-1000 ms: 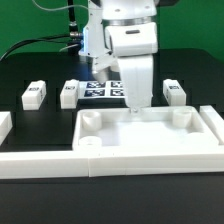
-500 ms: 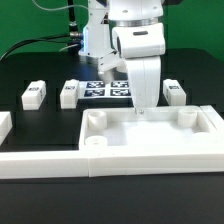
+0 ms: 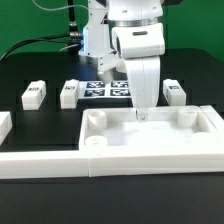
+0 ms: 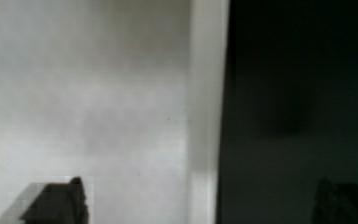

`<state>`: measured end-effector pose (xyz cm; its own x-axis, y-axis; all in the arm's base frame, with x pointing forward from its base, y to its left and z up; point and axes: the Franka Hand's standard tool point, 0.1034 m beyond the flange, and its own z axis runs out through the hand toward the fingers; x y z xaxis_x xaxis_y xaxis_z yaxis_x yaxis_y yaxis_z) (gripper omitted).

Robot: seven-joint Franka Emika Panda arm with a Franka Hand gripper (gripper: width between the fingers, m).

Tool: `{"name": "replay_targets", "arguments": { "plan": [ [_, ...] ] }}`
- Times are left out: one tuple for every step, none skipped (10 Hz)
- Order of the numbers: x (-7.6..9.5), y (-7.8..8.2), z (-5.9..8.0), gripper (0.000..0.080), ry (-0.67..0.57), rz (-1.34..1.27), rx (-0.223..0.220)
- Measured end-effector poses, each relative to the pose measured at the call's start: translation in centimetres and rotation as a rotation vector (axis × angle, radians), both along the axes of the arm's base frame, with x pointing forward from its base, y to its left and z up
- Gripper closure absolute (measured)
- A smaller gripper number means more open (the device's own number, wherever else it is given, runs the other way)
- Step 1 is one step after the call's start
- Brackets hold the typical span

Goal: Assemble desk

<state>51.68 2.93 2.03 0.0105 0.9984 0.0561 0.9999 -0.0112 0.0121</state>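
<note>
At the lower centre of the exterior view lies one desk top [image 3: 140,135], and its three visible sockets [image 3: 97,119] are empty. Three tagged legs [image 3: 69,94] lie loose on the surface [image 3: 35,72] behind it, so no leg is mounted yet. The end effector [image 3: 140,113] is released, its fingers [image 4: 55,200] spread over the top's rear edge.

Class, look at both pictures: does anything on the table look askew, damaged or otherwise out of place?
Nothing stands out. The desk top lies flat by the border wall, loose legs lie apart on the table behind it, and the open gripper sits over its far rim.
</note>
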Motion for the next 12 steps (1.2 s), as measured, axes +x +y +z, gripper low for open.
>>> {"name": "replay_targets", "arguments": {
  "plan": [
    [0.0,0.0,0.0,0.0153,0.000,0.000,0.000],
    [0.0,0.0,0.0,0.0153,0.000,0.000,0.000],
    [0.0,0.0,0.0,0.0151,0.000,0.000,0.000],
    [0.0,0.0,0.0,0.0151,0.000,0.000,0.000],
    [0.0,0.1,0.2,0.0151,0.002,-0.022,-0.001],
    [0.1,0.4,1.0,0.0151,0.002,-0.102,-0.004],
    [0.0,0.9,1.7,0.0151,0.002,-0.175,-0.006],
    [-0.2,1.6,2.3,0.0151,-0.001,-0.209,-0.007],
    [-0.3,2.4,2.8,0.0151,-0.002,-0.291,-0.004],
    [-0.4,3.4,3.0,0.0151,0.003,-0.408,-0.001],
    [-0.6,4.7,3.0,0.0151,0.014,-0.523,0.001],
    [-0.7,6.0,3.1,0.0151,0.017,-0.600,0.007]
  ]
}}
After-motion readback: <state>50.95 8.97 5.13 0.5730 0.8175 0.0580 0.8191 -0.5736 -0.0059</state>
